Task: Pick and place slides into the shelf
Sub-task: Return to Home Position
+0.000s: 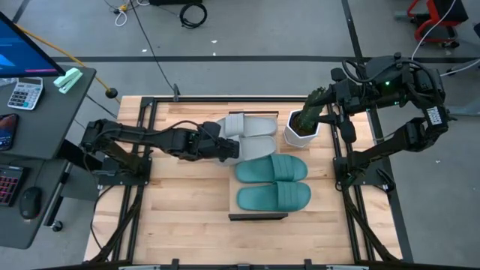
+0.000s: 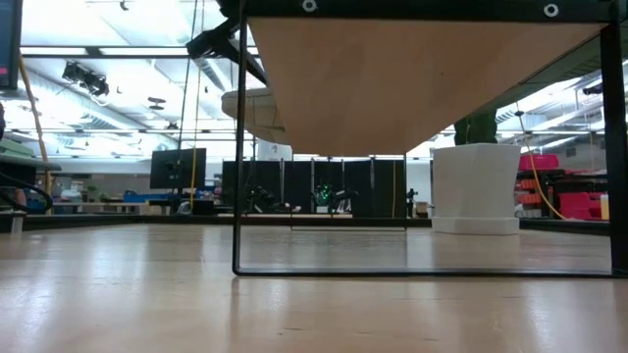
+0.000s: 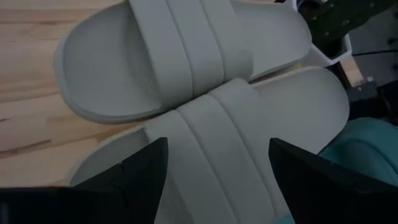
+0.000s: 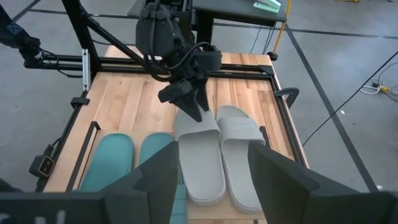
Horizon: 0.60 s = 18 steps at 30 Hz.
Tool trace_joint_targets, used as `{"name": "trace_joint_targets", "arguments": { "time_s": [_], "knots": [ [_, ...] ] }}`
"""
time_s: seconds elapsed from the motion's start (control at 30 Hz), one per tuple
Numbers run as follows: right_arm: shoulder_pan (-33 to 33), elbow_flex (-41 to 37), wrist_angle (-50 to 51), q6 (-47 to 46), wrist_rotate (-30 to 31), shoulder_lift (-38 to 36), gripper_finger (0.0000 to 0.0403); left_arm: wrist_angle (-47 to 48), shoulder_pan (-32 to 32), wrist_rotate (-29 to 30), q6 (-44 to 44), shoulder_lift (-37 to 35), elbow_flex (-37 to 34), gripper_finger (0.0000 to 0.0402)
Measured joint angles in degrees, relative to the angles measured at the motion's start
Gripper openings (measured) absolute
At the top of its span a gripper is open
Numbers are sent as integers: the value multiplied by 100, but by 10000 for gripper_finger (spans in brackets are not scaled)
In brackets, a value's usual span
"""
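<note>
All four slides lie on top of the shelf (image 1: 257,217), a narrow rack standing on the slatted wooden surface (image 1: 176,191). The two grey slides (image 1: 255,125) sit side by side and touching at the shelf's far end. The two teal slides (image 1: 271,169) sit side by side at its near end, next to the dark end frame. All of them lie straps up, crosswise to the shelf's length.

The left gripper (image 3: 217,144) hangs just above the grey pair at their inner ends. Its jaws are released, spread apart over the strap of the grey slide nearest the teal pair, and grasp nothing. The right arm is folded back at the right edge of the surface. The right gripper (image 4: 213,149) is raised, its jaws also released and empty.

A white pot (image 1: 300,133) holding a dark green plant stands on the surface just beside the grey slides, on the right arm's side. In the low view the pot shows beyond the shelf's dark frame.

A white label (image 1: 433,115) is fixed to the right arm, its print too small to read. A calculator (image 1: 25,94) lies on the side desk to the left, and its keys are also illegible.
</note>
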<state>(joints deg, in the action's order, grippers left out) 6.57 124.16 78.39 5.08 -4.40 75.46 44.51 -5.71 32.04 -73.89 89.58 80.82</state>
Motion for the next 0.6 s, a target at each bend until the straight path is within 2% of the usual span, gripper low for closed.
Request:
{"name": "trace_joint_targets", "arguments": {
  "time_s": [0.33, 0.43, 0.6],
  "knots": [
    [-1, 0, 2, -39, 0, 0, 199, -206, 78, 41, 168, -1, -1, 284],
    [1, 0, 0, -40, 0, 0, 199, -398, 78, 334, 331, -66, -1, 284],
    [-1, 0, 3, -59, -2, -7, 199, -957, 24, 1001, 1325, -335, -1, 283]
  ]
}}
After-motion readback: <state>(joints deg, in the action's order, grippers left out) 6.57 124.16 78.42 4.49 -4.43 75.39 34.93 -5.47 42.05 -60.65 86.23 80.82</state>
